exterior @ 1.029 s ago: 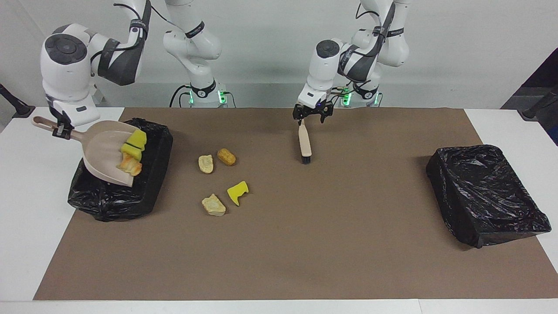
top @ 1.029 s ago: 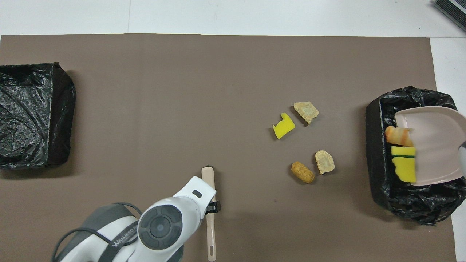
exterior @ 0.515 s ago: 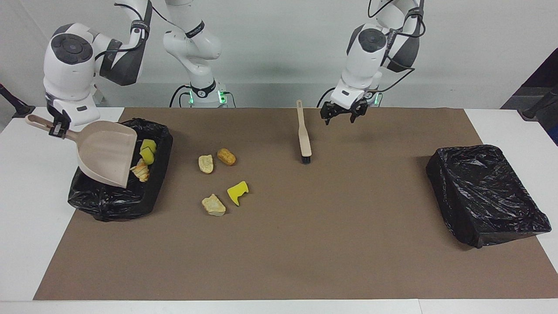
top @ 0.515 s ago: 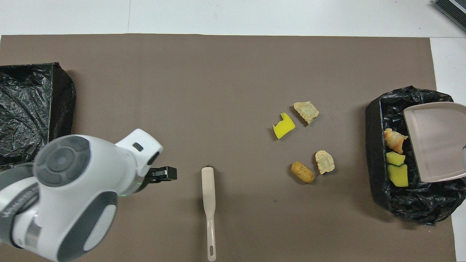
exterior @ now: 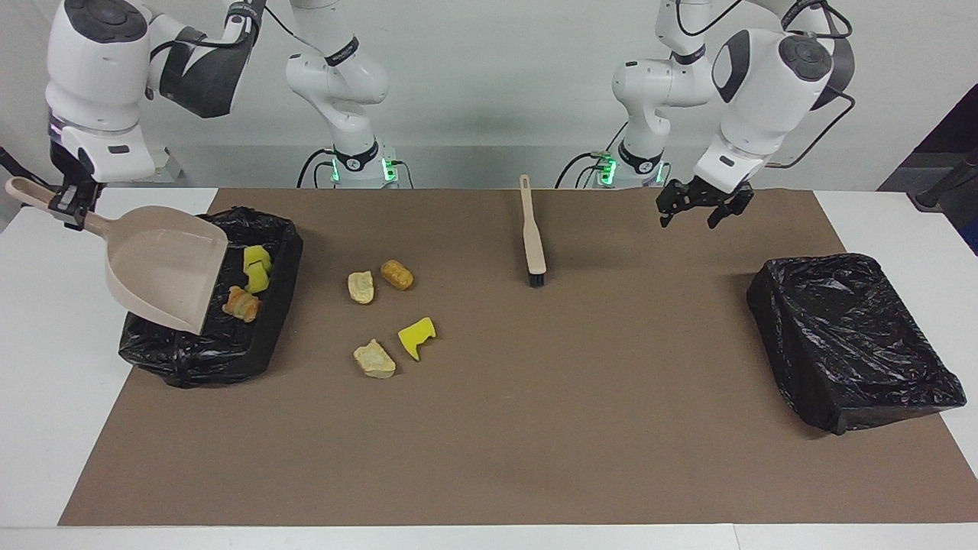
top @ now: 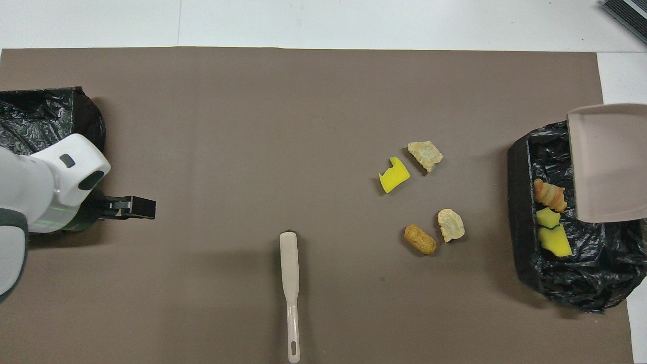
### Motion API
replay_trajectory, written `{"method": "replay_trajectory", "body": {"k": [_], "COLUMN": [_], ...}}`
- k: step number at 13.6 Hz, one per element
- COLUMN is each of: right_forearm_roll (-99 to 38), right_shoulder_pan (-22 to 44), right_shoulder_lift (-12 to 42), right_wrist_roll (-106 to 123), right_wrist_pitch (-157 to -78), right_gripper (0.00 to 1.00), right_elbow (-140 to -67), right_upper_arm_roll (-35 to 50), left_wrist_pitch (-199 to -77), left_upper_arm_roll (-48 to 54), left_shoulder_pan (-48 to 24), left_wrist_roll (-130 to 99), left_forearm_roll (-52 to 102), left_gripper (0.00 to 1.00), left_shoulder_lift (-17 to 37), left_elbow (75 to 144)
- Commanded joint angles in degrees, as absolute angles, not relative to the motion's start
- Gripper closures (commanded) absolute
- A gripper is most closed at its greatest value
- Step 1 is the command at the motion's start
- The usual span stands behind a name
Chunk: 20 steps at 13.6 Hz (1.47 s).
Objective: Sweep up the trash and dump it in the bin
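Observation:
My right gripper [exterior: 72, 205] is shut on the handle of the beige dustpan [exterior: 164, 267], which hangs tilted, mouth down, over the black-lined bin [exterior: 206, 351] at the right arm's end of the table. In that bin lie two yellow sponge chunks [top: 553, 235] and a brown bread piece [top: 550, 195]. Several bits of trash rest on the brown mat beside the bin: a yellow sponge chunk [exterior: 416, 336] and three tan bread pieces [exterior: 374, 359]. My left gripper [exterior: 699, 210] hangs open and empty over the mat, apart from the beige brush [exterior: 532, 237].
A second black-lined bin [exterior: 852, 344] stands at the left arm's end of the table. The brush [top: 289, 273] lies flat on the mat near the robots, bristles pointing away from them. The brown mat [exterior: 535, 428] covers most of the white table.
My left gripper has swung away from the brush toward the left arm's end. My right gripper has lifted the dustpan higher, and the pieces on it have slid into the bin.

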<state>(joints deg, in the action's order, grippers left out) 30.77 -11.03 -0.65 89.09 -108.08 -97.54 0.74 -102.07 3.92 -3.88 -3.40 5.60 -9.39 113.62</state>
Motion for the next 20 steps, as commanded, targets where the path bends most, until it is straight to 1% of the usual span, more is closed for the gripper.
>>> {"method": "replay_trajectory", "body": {"k": [1,2,4,6,7,8,9,10,11,13,15,17,18,20], "right_forearm_roll": [24.2,22.08,21.36,19.0,16.29,15.04,14.59,12.59,9.7,7.48,6.77,6.68,6.77,6.94], "right_shoulder_pan": [-6.62,-3.72,3.22,7.1,8.51,11.05,13.95,15.11,15.38,17.48,19.42,20.03,22.65,26.35], "right_shoulder_lift": [0.79,1.31,6.21,11.05,12.99,15.88,19.74,23.26,25.9,29.16,33.11,34.62,36.02,39.36], "right_wrist_roll": [73.55,64.69,47.11,34.25,27.32,20.29,12.12,5.08,0.66,-8.56,-22.17,-29.94,-33.89,-40.32], "right_wrist_pitch": [-106.7,-106.26,-102.23,-102.21,-102.74,-102.92,-103.18,-103.1,-103.27,-103.97,-106.51,-109.23,-109.94,-114.06], "right_gripper": [1.0,1.0,1.0,1.0,1.0,1.0,1.0,1.0,1.0,1.0,1.0,1.0,1.0,1.0], "right_elbow": [-95.63,-95.54,-90.47,-87.11,-86.06,-83.61,-79.58,-75.19,-72.62,-70.15,-68.13,-68.03,-67.94,-68.03], "right_upper_arm_roll": [2.63,2.81,2.99,2.99,3.08,3.16,3.16,3.69,4.74,6.75,10.35,13.79,13.8,13.54], "left_wrist_pitch": [-96.34,-95.02,-92.3,-91.67,-91.58,-90.71,-89.49,-89.3,-89.3,-89.56,-89.56,-89.47,-89.47,-89.65], "left_upper_arm_roll": [4.66,4.66,4.66,4.66,4.66,4.66,4.66,4.57,4.57,4.48,3.87,-0.59,-2.7,-3.6], "left_shoulder_pan": [0.07,1.22,2.28,2.37,2.46,2.55,2.72,2.72,2.55,1.76,0.97,-3.93,-6.22,-6.86], "left_wrist_roll": [0.08,0.35,0.79,1.32,1.32,1.32,1.32,1.32,1.32,1.32,1.32,1.32,1.32,1.32], "left_forearm_roll": [4.83,4.75,2.31,0.97,1.14,1.14,1.06,1.05,1.14,1.14,0.97,0.88,0.97,0.97], "left_gripper": [0.0,0.0,0.0,0.0,0.0,0.0,0.0,0.0,0.0,0.0,0.0,0.0,0.0,0.0], "left_shoulder_lift": [-5.63,-5.63,-5.54,-5.54,-5.28,-4.23,-3.09,-2.73,-2.72,-2.64,-2.64,-2.64,-2.64,-2.64], "left_elbow": [104.96,103.38,100.56,99.41,97.75,96.34,94.5,93.79,93.78,93.87,93.87,93.78,93.78,93.87]}}
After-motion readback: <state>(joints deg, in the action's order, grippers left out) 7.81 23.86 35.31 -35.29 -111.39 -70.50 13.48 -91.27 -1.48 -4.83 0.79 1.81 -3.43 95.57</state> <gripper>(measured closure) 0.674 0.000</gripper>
